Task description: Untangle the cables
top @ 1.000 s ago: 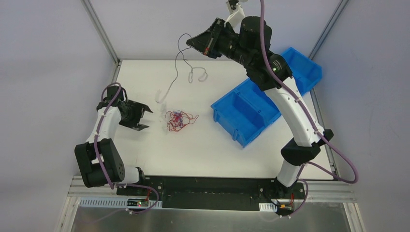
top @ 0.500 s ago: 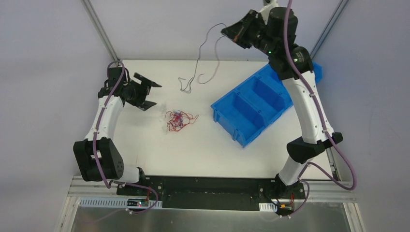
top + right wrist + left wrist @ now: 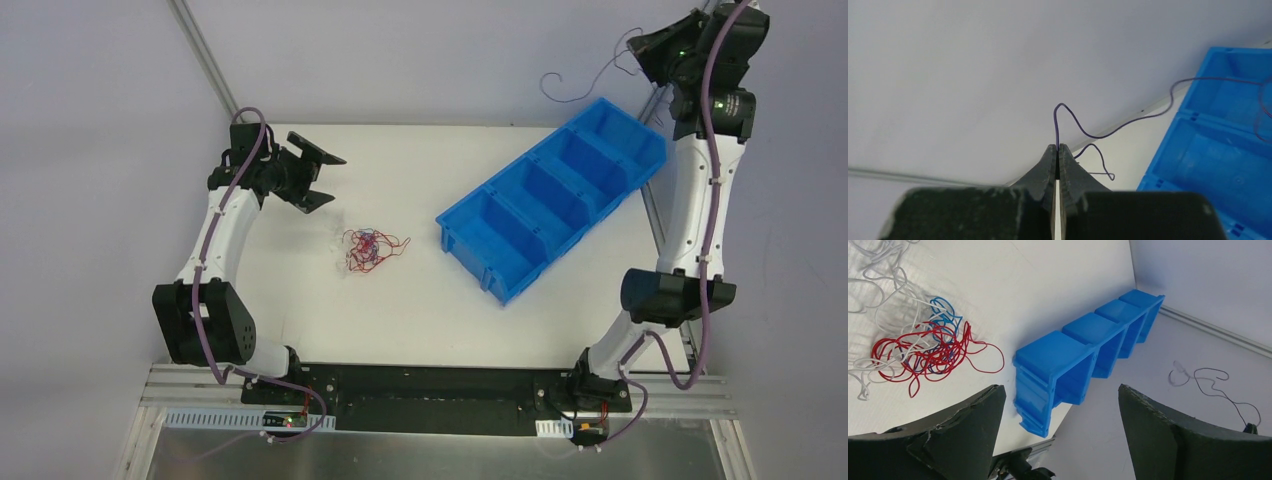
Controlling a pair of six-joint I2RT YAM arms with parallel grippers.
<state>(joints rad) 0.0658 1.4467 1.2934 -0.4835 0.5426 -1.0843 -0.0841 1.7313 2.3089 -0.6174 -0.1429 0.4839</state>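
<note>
A small tangle of thin red, blue and white cables [image 3: 368, 249] lies on the white table, left of the blue bin; it also shows in the left wrist view [image 3: 918, 347]. My left gripper [image 3: 322, 180] is open and empty, raised above the table, back and left of the tangle. My right gripper [image 3: 650, 48] is shut on one thin purple cable [image 3: 585, 85], held high over the far end of the bin. In the right wrist view the purple cable [image 3: 1083, 127] rises from the shut gripper [image 3: 1057, 148] and trails toward the bin.
A long blue bin [image 3: 560, 195] with several compartments lies diagonally on the right half of the table [image 3: 420, 310]; it also shows in the left wrist view [image 3: 1083, 347] and the right wrist view [image 3: 1228, 150]. Grey walls and frame posts surround the table.
My right gripper has swung back and to the right with the purple cable, carrying it high over the table to above the bin's far end. My left gripper has moved toward the back of the table.
</note>
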